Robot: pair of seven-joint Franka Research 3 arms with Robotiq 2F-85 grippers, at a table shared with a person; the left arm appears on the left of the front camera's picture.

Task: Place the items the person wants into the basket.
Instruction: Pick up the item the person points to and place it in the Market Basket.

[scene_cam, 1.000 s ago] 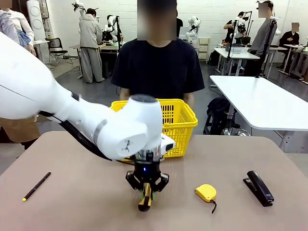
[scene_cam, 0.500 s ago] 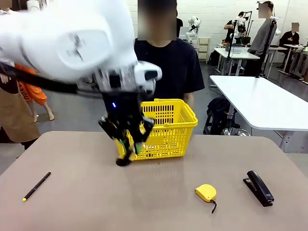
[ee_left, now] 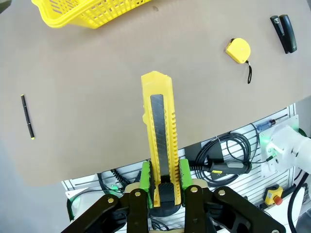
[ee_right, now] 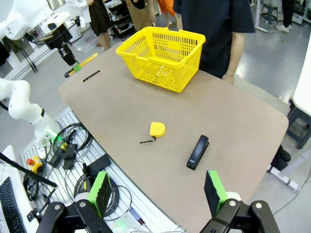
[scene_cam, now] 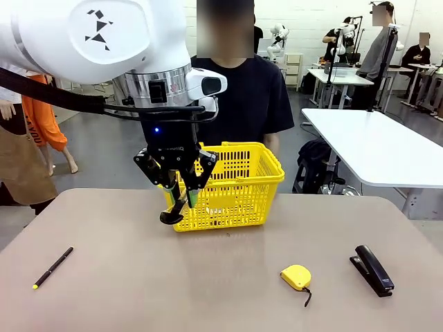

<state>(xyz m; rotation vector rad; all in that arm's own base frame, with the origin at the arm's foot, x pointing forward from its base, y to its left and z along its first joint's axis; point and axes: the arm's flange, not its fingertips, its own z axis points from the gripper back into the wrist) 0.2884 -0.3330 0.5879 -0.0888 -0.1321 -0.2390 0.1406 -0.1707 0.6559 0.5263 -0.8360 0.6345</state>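
My left gripper [scene_cam: 178,188] is shut on the yellow-and-black utility knife [scene_cam: 172,216], holding it in the air just in front of the left front corner of the yellow basket [scene_cam: 239,181]. In the left wrist view the knife [ee_left: 158,131] stands between the green pads [ee_left: 145,174], high over the table, with the basket [ee_left: 82,13] at the top left. A thin black pen [scene_cam: 53,267] with a yellow tip lies at the front left. My right gripper [ee_right: 157,193] is open and empty, high above the table's near right side. The person [scene_cam: 232,97] stands behind the basket.
A yellow tape measure [scene_cam: 295,277] lies at the front right of the brown table [scene_cam: 208,290]. A black stapler [scene_cam: 372,270] lies farther right. The right wrist view shows cables and a control box [ee_right: 63,150] below the table's near edge.
My left gripper has lifted the utility knife off the table's front middle. It has carried the knife up and back-left to the basket's front left corner.
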